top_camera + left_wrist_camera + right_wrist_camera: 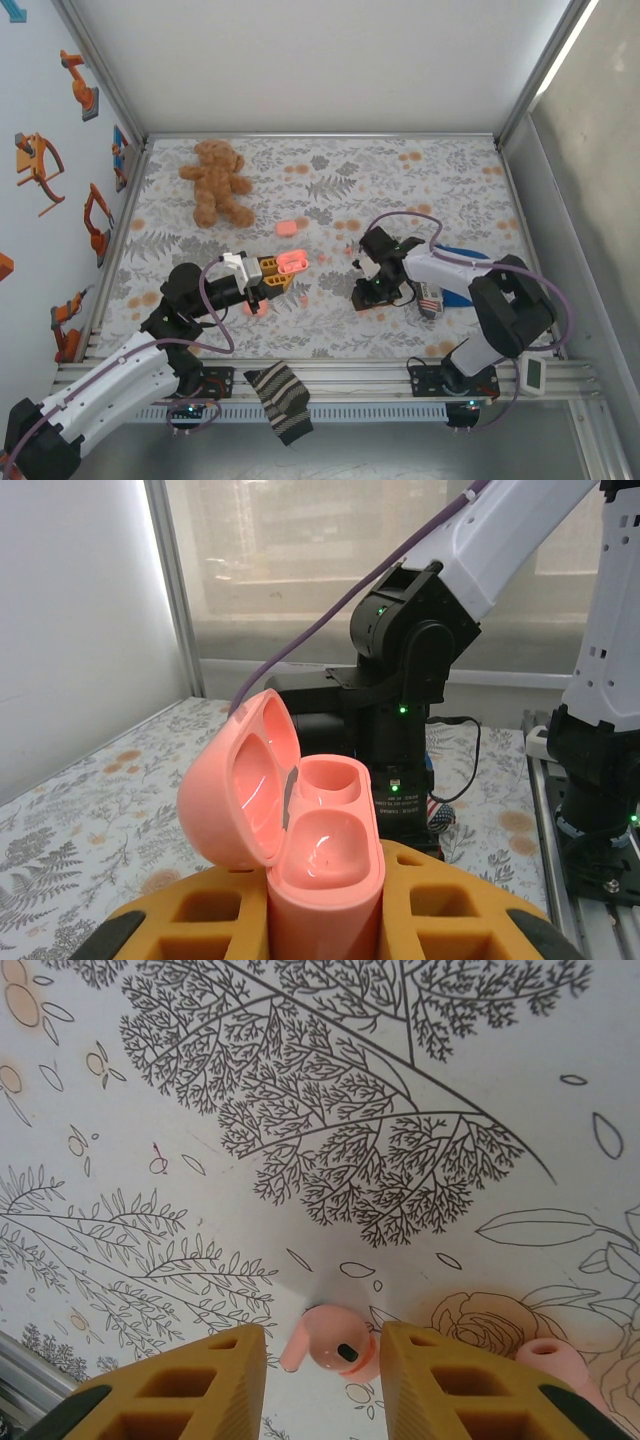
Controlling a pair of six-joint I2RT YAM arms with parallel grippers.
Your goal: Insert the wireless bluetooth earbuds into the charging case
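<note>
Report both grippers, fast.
Left gripper: closed, holding the open charging case.
Right gripper: open, fingers either side of an earbud.

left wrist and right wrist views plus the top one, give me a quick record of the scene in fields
left end effector: shut on charging case
case lid: open, both wells empty
right end effector: pointing down at the floral cloth, fingers either side of an earbud
grip on that earbud: cannot tell
second earbud: on the cloth, just outside the fingers
other items: teddy bear and second pink case, both lying on the cloth
</note>
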